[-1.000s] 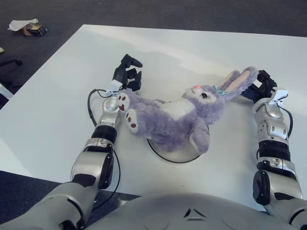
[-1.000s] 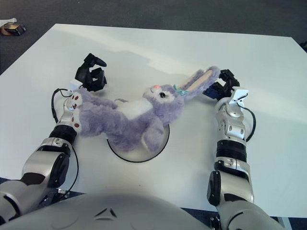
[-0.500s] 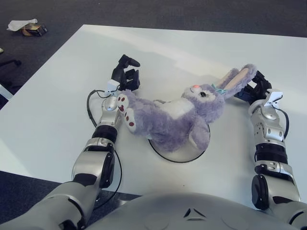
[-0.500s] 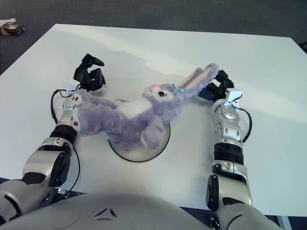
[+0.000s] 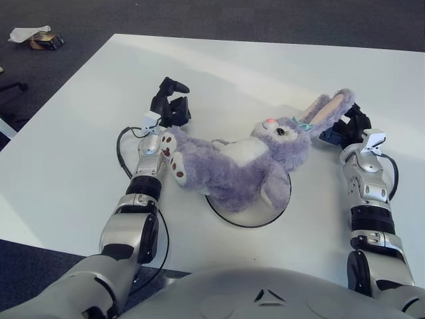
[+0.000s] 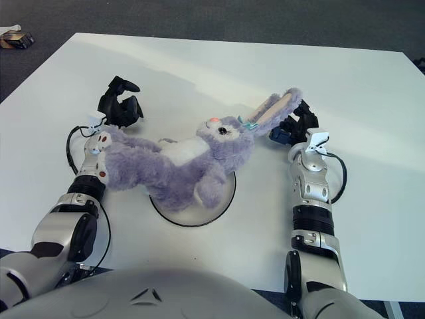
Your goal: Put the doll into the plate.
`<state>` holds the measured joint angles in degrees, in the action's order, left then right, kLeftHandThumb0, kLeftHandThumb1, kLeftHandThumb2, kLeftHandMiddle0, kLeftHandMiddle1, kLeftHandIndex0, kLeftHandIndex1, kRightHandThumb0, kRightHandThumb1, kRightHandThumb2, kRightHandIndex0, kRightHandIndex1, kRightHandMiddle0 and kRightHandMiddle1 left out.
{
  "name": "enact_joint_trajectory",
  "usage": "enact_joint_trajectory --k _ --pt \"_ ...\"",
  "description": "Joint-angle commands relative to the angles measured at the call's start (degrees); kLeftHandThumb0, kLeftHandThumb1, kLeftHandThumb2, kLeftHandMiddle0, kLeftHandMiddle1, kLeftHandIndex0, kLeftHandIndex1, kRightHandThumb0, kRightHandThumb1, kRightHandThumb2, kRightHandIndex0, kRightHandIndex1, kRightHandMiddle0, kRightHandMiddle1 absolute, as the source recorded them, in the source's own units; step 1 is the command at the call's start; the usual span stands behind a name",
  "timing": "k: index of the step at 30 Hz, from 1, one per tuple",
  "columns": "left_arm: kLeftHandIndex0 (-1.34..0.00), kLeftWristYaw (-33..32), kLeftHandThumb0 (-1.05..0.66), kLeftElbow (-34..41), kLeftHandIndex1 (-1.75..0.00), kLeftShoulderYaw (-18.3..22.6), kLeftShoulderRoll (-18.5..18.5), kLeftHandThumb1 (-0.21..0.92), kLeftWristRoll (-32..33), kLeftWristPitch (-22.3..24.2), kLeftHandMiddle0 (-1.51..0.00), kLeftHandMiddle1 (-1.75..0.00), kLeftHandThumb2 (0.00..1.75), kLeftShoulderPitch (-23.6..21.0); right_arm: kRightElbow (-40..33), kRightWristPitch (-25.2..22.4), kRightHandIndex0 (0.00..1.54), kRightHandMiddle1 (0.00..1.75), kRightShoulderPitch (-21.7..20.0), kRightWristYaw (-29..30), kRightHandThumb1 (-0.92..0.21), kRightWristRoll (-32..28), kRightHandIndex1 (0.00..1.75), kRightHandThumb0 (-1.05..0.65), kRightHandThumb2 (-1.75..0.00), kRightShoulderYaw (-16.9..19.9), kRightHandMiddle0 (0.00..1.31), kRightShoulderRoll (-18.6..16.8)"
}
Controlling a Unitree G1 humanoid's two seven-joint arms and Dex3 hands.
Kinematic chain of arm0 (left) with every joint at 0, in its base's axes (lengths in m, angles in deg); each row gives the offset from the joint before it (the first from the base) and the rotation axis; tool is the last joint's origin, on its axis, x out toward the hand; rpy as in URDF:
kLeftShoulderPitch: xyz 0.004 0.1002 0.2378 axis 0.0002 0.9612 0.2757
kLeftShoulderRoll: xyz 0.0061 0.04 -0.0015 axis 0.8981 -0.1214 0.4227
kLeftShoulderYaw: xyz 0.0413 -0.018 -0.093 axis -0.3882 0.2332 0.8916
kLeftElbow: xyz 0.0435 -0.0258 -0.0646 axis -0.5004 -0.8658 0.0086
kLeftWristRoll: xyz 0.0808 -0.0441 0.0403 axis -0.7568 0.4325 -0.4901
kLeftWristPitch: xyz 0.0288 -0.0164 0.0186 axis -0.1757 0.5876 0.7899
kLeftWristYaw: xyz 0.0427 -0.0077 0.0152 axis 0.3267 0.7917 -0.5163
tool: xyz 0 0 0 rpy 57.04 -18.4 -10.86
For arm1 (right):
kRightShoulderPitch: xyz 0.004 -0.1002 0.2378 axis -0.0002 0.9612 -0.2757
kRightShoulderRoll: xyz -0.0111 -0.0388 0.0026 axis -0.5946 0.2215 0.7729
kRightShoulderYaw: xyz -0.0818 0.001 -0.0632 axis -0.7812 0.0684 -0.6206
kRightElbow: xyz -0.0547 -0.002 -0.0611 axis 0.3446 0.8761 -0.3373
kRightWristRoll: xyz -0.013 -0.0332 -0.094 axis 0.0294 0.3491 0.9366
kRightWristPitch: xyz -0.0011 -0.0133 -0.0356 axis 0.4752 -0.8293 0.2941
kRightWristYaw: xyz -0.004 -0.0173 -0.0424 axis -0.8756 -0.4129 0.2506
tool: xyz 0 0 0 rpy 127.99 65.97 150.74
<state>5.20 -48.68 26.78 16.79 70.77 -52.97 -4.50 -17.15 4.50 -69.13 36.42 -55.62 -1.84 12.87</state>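
The fluffy purple plush rabbit doll (image 5: 232, 163) lies across the round clear plate (image 5: 249, 211) on the white tabletop (image 5: 279, 73). Beyond its feet the left hand (image 5: 169, 106) is loosely curled, holding nothing. By its ear the right hand (image 5: 345, 126) looks empty, though I cannot tell.

The doll (image 5: 239, 163) is a lavender-grey plush rabbit with a white belly, a pink nose, pale pink inner ears, a small teal bow by one ear and white soles dotted dark red. The plate (image 5: 247, 211) under it is white with a thin dark rim, and the counter (image 5: 80, 133) is plain white against a dark grey floor (image 5: 199, 16). Both arms are silver with black joints, and the left hand (image 5: 169, 106) and right hand (image 5: 348, 126) are black.
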Motion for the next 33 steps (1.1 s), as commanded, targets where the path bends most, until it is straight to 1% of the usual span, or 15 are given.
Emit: enact_joint_trajectory --k 1,6,11,15,19,25,28,29,30,31,32,33 --pt "-0.37 0.38 -0.39 -1.40 -1.75 0.09 -1.11 0.63 0.18 0.81 -0.96 -1.75 0.92 4.48 4.65 -0.77 0.65 1.64 1.56 -0.65 -0.27 2.06 1.75 -0.01 -1.35 -1.43 0.47 0.26" --pt "-0.38 -0.59 -0.39 -0.91 -1.75 -0.05 -1.32 0.63 -0.32 0.23 -0.95 -1.75 0.92 4.81 7.15 1.29 0.66 1.65 1.05 -1.72 -0.26 3.26 1.75 -0.01 -1.36 -2.26 0.47 1.29" --pt "-0.38 -1.56 -0.39 0.14 -1.75 -0.44 -1.47 0.63 -1.26 0.13 -0.95 -1.75 0.92 5.33 9.05 2.66 0.67 1.71 0.79 -2.72 -0.25 3.15 1.75 -0.01 -1.40 -2.52 0.43 1.96" --pt "-0.38 -2.00 -0.39 1.08 -1.75 -0.75 -1.53 0.62 -1.59 0.56 -0.95 -1.75 0.93 5.78 10.17 3.64 0.64 1.74 0.69 -3.23 -0.30 2.93 1.74 -0.01 -1.35 -2.55 0.38 2.28" --pt "-0.38 -2.30 -0.39 2.07 -1.75 -0.77 -1.73 0.62 -1.68 1.21 -0.95 -1.75 0.93 6.27 10.74 5.15 0.63 1.74 0.83 -3.05 -0.31 2.84 1.74 -0.01 -1.34 -2.27 0.37 2.17" --pt "-0.39 -3.74 -0.40 3.73 -1.75 -0.81 -2.03 0.62 -2.40 2.05 -0.98 -1.75 0.94 7.07 11.74 9.55 0.70 1.75 1.09 -1.91 -0.21 1.97 1.74 -0.01 -1.46 -1.03 0.45 1.04" --pt "-0.39 -4.98 -0.40 4.90 -1.75 -0.98 -2.37 0.61 -2.93 2.64 -0.99 -1.75 0.95 7.65 12.19 12.07 0.75 1.74 1.34 -2.12 -0.13 1.20 1.75 -0.01 -1.55 -0.36 0.52 0.61" --pt "-0.39 -5.38 -0.40 5.20 -1.75 -1.03 -2.47 0.60 -3.10 2.78 -0.99 -1.75 0.96 7.79 12.41 12.96 0.79 1.74 1.37 -2.22 -0.07 0.95 1.75 -0.01 -1.61 -0.15 0.56 0.46" --pt "-0.40 -5.66 -0.40 5.41 -1.75 -1.06 -2.53 0.60 -3.21 2.88 -0.99 -1.75 0.96 7.87 12.63 13.58 0.87 1.74 1.35 -2.29 -0.21 0.81 1.75 -0.16 -1.44 -0.03 0.54 0.37" --pt "-0.40 -5.80 -0.40 5.56 -1.75 -1.10 -2.55 0.60 -3.27 2.97 -1.00 -1.75 0.96 7.93 12.84 13.97 0.90 1.74 1.31 -2.34 -0.27 0.76 1.75 -0.22 -1.37 0.02 0.53 0.34" --pt "-0.40 -6.22 -0.40 5.82 -1.75 -1.17 -2.66 0.59 -3.49 2.97 -1.00 -1.75 0.97 8.10 13.20 15.24 0.94 1.75 1.36 -2.61 -0.34 0.36 1.75 -0.29 -1.28 0.28 0.51 0.12" --pt "-0.40 -6.64 -0.40 6.12 -1.75 -1.24 -2.78 0.59 -3.70 3.05 -1.00 -1.75 0.97 8.29 13.62 16.55 0.98 1.75 1.38 -2.88 -0.39 -0.06 1.75 -0.34 -1.22 0.57 0.51 -0.14"
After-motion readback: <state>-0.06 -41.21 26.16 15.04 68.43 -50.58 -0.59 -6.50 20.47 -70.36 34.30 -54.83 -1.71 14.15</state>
